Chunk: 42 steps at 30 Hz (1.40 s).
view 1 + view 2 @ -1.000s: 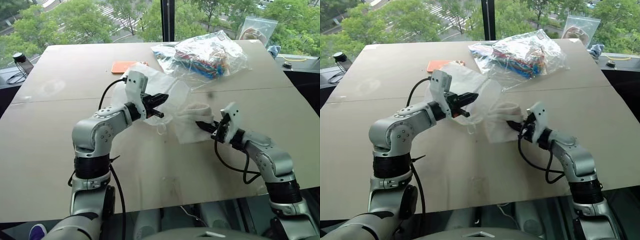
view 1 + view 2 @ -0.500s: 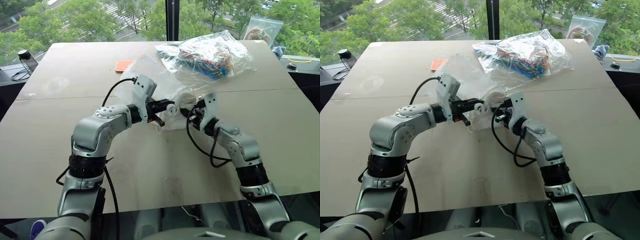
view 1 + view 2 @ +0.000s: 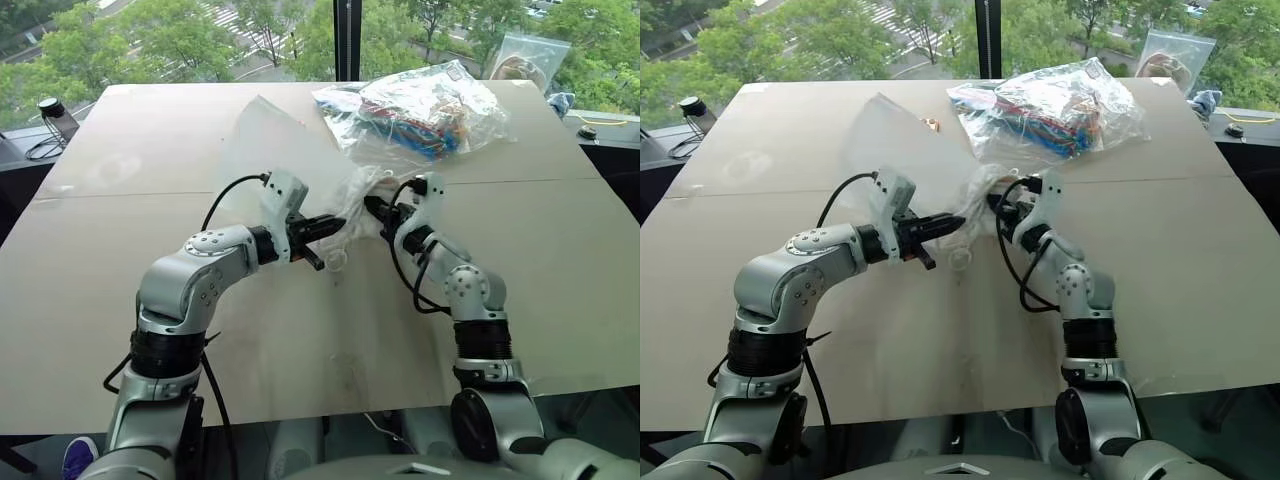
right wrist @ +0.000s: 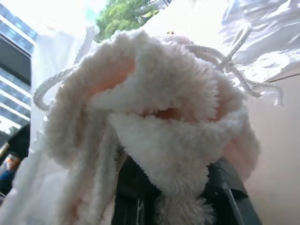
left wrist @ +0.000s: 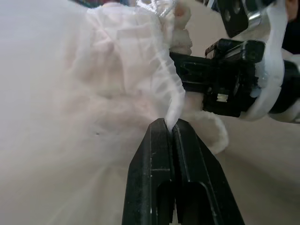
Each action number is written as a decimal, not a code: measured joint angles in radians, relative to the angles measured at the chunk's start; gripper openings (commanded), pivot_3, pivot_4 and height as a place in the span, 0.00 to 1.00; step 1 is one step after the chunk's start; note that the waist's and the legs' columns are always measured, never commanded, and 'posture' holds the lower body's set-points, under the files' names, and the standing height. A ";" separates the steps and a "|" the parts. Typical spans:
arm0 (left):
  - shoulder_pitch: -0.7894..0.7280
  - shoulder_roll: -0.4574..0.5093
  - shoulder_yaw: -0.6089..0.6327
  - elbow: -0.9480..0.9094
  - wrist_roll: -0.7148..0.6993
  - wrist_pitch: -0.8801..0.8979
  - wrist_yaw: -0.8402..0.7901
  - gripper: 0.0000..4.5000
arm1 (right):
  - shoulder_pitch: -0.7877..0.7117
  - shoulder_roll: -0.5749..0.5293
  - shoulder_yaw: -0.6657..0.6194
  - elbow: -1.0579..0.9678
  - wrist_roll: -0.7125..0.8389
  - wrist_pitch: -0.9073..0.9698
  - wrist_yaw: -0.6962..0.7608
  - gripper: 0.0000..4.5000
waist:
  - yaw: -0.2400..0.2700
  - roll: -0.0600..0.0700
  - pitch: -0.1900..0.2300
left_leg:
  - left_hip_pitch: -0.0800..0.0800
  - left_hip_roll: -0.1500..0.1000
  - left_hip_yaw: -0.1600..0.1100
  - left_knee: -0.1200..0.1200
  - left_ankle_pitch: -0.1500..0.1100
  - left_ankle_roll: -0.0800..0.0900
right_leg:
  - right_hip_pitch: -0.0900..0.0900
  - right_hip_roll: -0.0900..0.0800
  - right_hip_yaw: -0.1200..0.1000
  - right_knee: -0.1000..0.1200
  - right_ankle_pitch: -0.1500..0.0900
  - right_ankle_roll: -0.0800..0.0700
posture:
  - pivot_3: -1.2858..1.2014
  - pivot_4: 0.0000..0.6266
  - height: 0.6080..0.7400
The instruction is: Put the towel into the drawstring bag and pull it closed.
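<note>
Left hand [image 5: 169, 125] pinches the drawstring bag [image 3: 275, 140] mouth edge — lifted above the surface [image 3: 120, 140]; right hand [image 3: 377, 208], clamped on the towel [image 4: 159, 108], meets it.

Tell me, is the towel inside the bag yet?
Not yet. The left gripper pinches the drawstring bag by its mouth edge, lifted off the table. The right gripper holds the towel right at the mouth. Pushing it in and pulling the cords remain.

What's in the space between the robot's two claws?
In the left eye view, the drawstring bag's bunched mouth and the towel lie between the left gripper and the right gripper.
</note>
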 measured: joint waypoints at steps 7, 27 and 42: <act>-0.128 -0.085 0.026 0.000 -0.095 0.020 0.018 0.00 | 0.003 -0.023 0.086 -0.091 0.049 0.038 0.027 0.00 | -0.012 0.003 0.002 | -0.001 0.000 -0.001 0.000 0.000 0.000 | -0.001 0.002 0.000 0.000 0.000 0.000 | 0.52 0.24 1.00; -0.017 -0.064 0.028 -0.058 -0.202 0.150 0.052 0.00 | 0.005 -0.113 0.231 0.004 -0.065 -0.120 0.289 0.00 | -0.005 0.004 0.002 | -0.003 0.000 -0.003 0.002 0.000 0.000 | -0.002 0.000 -0.002 0.000 0.000 0.000 | 0.52 0.24 1.00; 0.008 0.076 -0.025 0.031 -0.100 0.009 -0.086 0.00 | 0.238 -0.586 0.366 -0.451 -0.188 -0.048 0.456 0.75 | -0.006 0.004 0.003 | -0.006 0.000 -0.004 0.002 0.000 0.000 | -0.004 0.002 -0.003 -0.001 0.000 0.000 | 0.52 0.24 1.00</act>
